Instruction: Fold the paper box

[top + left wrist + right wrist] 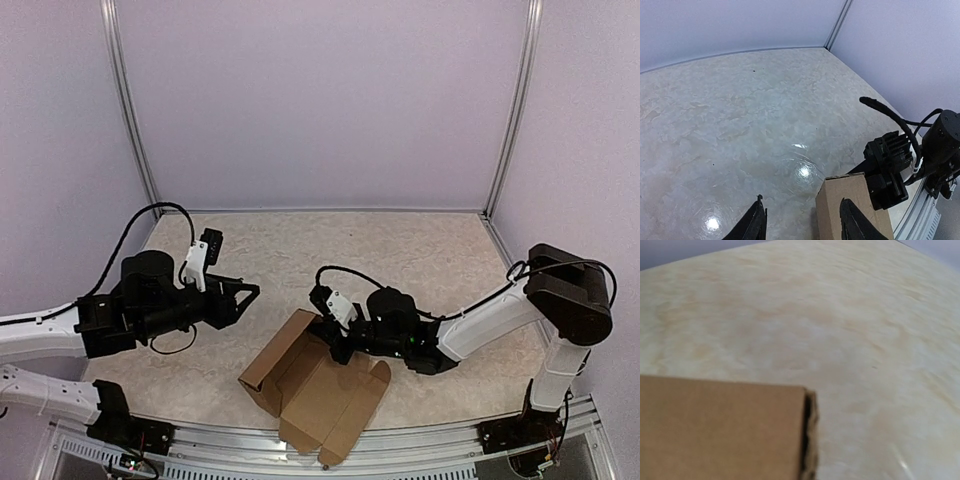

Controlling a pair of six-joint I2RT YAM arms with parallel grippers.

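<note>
The paper box (pixel 320 390) sits at the near middle of the surface (pixel 400 250), close to the rail. It is a half-raised shell of plain brown cardboard: one wall stands up on the left, and the flaps lie splayed flat toward the near right. As best I can judge, its long way runs slantwise, from the far right toward the near left.

The right gripper (pixel 338 345) is on it, jaws closed to a sliver on what looks like the thin far wall. Its own camera is half filled by a matte brown panel with a raw, fibrous cut edge.

The left gripper (pixel 245 298) hangs apart from the box, jaws moderately spread and empty. The box's far-left corner lies just to its right and a little nearer. I'd say any next press on that wall falls to the left arm.

The surface is glossy, pale and marbled, and it throws back the lamps.
</note>
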